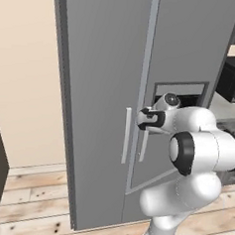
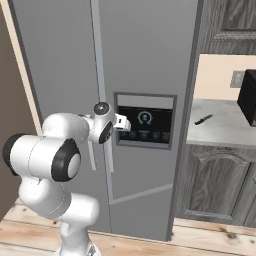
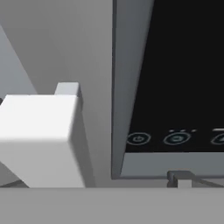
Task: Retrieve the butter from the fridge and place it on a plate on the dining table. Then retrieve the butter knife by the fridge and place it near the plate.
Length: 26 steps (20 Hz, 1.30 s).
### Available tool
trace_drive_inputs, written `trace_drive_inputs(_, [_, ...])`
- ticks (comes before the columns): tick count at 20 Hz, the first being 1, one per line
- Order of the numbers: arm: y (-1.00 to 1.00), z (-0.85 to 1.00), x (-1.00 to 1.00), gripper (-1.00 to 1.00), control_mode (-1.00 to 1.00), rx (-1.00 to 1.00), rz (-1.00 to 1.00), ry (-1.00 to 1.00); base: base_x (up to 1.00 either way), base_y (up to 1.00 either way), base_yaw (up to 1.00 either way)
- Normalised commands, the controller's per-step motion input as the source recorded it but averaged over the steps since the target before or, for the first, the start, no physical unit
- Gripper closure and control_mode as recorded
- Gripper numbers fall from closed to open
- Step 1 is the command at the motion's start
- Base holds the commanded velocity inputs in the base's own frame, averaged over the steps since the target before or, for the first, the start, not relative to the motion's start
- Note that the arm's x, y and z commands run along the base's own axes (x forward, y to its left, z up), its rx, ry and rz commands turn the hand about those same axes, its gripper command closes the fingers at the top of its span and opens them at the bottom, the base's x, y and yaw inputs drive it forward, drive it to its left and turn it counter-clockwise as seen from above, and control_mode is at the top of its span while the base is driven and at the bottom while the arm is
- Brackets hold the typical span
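End effector [image 1: 145, 118] (wide) at fridge [image 1: 108, 64] handle [image 1: 143, 146]

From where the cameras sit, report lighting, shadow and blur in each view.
Left base view: even, flat light on the fridge, no glare. Right base view: the butter knife is small but sharp on the counter. Hand view: the door handle is close, soft-edged and shaded on one side.

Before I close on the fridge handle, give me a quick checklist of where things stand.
1. Fridge doors shut: ok, both closed.
2. Gripper at handle height beside the right door's handle: ok.
3. Fingers around the handle: cannot tell; a pale handle end fills the hand view's left.
4. Fingers spread: ok, open.
5. Butter knife waiting on the counter right of the fridge: ok.
6. Butter visible: not ok, doors hide the inside.
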Motion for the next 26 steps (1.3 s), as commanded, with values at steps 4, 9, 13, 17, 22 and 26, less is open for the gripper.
trace_drive_inputs(4, [0.01,-0.23,0.38,-1.00,-1.00,0.00,-0.01,0.00,0.00,0.00,0.00])
trace_drive_inputs(9, [0.15,-0.29,0.54,-1.00,-1.00,0.00,-0.07,0.00,0.00,0.00,0.00])
trace_drive_inputs(13, [0.16,-0.31,0.67,1.00,-1.00,0.00,-0.07,0.00,0.00,0.00,0.00])
trace_drive_inputs(17, [0.01,-0.22,0.48,1.00,-1.00,0.00,-0.05,0.00,0.00,0.00,0.00])
trace_drive_inputs(22, [0.00,-0.07,0.05,1.00,-1.00,0.00,-0.03,0.02,0.00,0.00,0.00])
trace_drive_inputs(26, [-0.25,0.00,-0.59,1.00,-1.00,0.08,-0.09,0.14,0.00,0.00,0.00])
